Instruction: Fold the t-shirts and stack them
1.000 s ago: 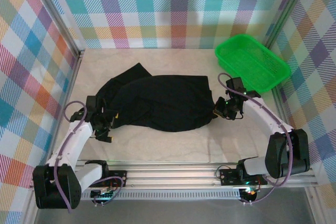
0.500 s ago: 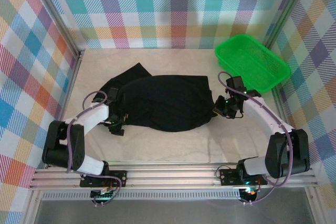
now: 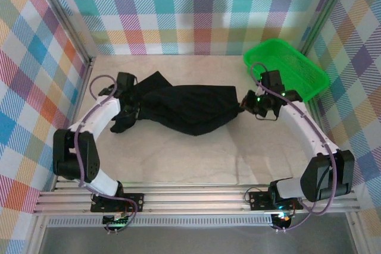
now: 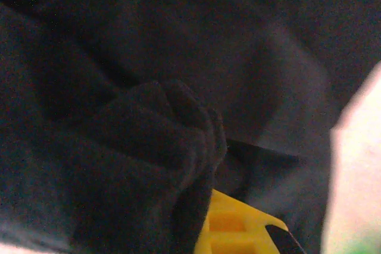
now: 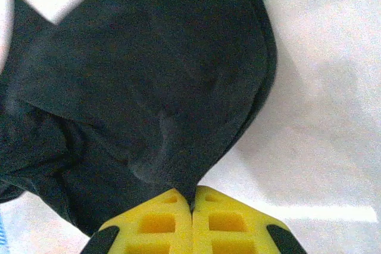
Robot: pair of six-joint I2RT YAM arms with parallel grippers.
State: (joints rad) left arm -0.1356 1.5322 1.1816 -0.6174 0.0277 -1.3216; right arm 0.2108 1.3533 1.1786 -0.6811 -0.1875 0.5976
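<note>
Top external view: black t-shirt (image 3: 190, 110) stretched across the tabletop (image 3: 196, 159) between left tool (image 3: 130, 110) and right tool (image 3: 246, 104), both clamped tight on its ends. Folding looks barely begun, nothing stacked.

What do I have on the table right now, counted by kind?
black t-shirt: 1
green mesh basket: 1
Total: 2
</note>
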